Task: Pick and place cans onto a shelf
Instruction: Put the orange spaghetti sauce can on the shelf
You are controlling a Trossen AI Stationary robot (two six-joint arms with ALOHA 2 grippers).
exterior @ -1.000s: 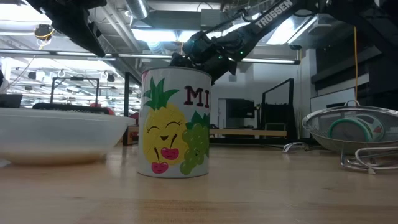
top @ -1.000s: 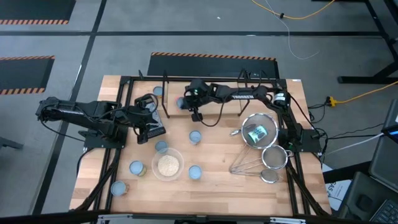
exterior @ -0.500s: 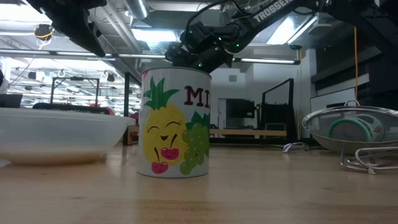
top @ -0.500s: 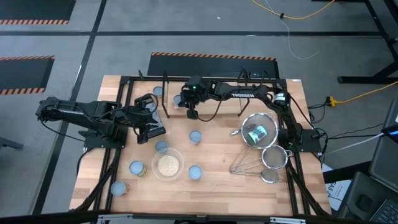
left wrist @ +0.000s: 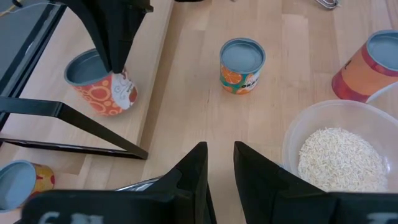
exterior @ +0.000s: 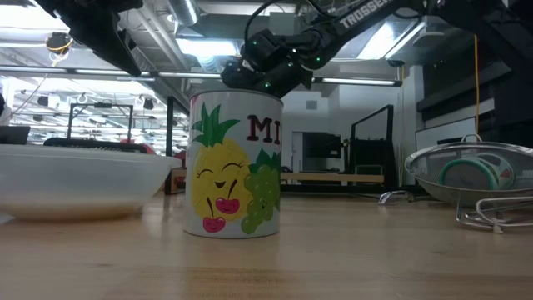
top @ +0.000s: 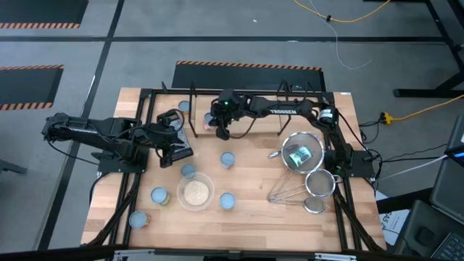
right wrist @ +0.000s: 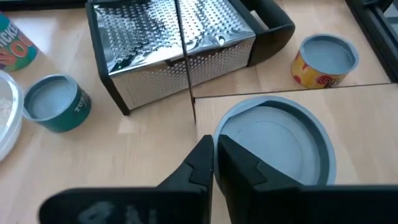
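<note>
My right gripper (right wrist: 214,149) reaches over the shelf (right wrist: 367,124), a light-wood board on black wire supports, and is shut on a can (right wrist: 273,146) with a pale blue top and orange-circle label (left wrist: 99,84). A second can (right wrist: 326,59) stands on the table just past the shelf's left end. Several more cans stand on the table, such as one (top: 228,159) at mid-table and one (top: 158,196) near the bowl. My left gripper (left wrist: 217,168) waits at the table's left (top: 178,151), open, with nothing between its fingers. My right gripper has the can's raised top rim (right wrist: 219,134) between its two fingertips, on the side nearest the arm. The fingers (left wrist: 115,56) slant down onto it from the table's right. The can stays upright with its base on the shelf board, as far as the left wrist view shows.
A metal box grater (right wrist: 174,43) lies beside the shelf. A clear bowl of grains (top: 195,193) sits at the near middle. Wire strainers (top: 301,154) lie at the right. In the low view a big fruit-print can (exterior: 236,162) stands in front.
My right gripper has rolled about the line it points along and risen a little, shifting slightly toward the table's left. Its fingers have stayed shut.
</note>
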